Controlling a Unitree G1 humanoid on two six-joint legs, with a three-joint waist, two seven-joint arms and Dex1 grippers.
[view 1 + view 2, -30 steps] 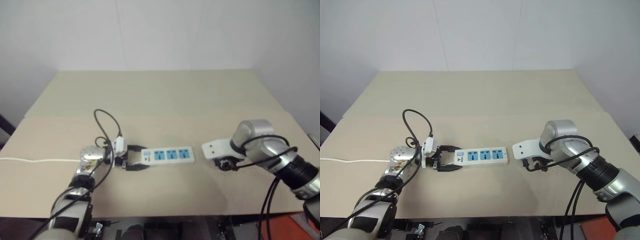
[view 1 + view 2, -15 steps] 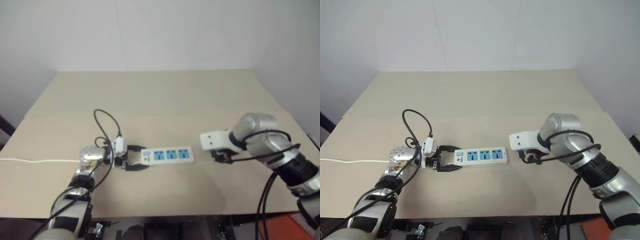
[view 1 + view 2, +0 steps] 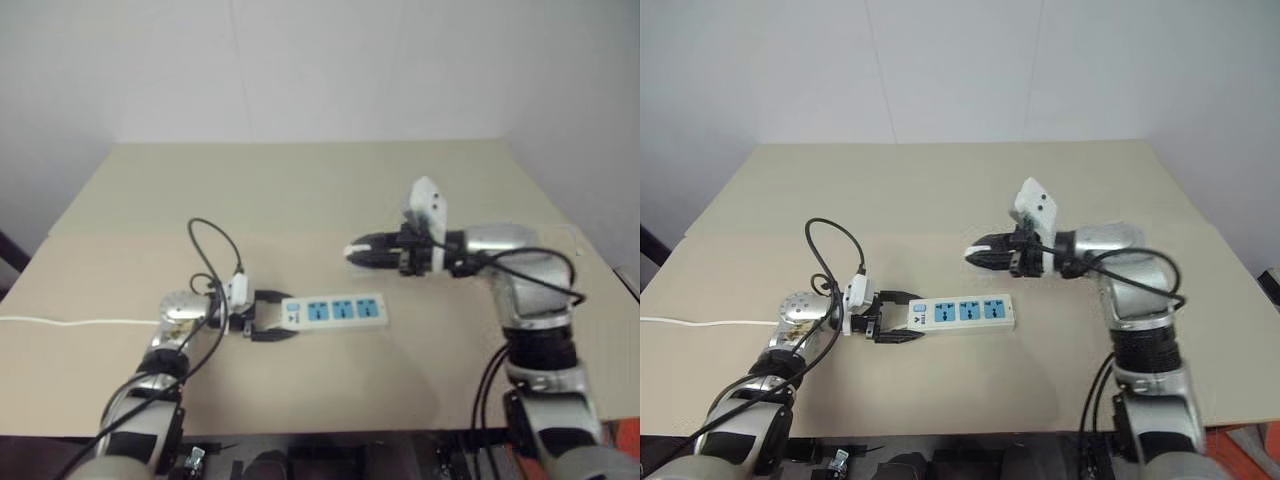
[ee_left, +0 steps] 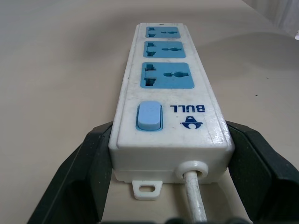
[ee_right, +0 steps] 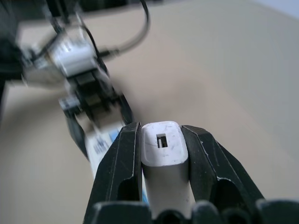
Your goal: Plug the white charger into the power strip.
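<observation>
Both pincers were clamped: the left pincer (image 3: 268,322) pinned the long white blue-faced power strip (image 3: 335,311) (steadying it on the beige surface (image 3: 330,190)) while the right pincer (image 3: 362,250) carried the small white charger (image 5: 163,149) above.

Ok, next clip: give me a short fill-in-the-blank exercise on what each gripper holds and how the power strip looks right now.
1. The right gripper is shut on the white ____, held above the table.
2. The left gripper clamps the power strip at the end that has the ____ and the cord.
3. The power strip shows ____ blue outlet faces, all with nothing plugged in.
4. In the right wrist view, the white charger sits ____ the two black fingers.

Missing words: charger; switch; three; between
</observation>
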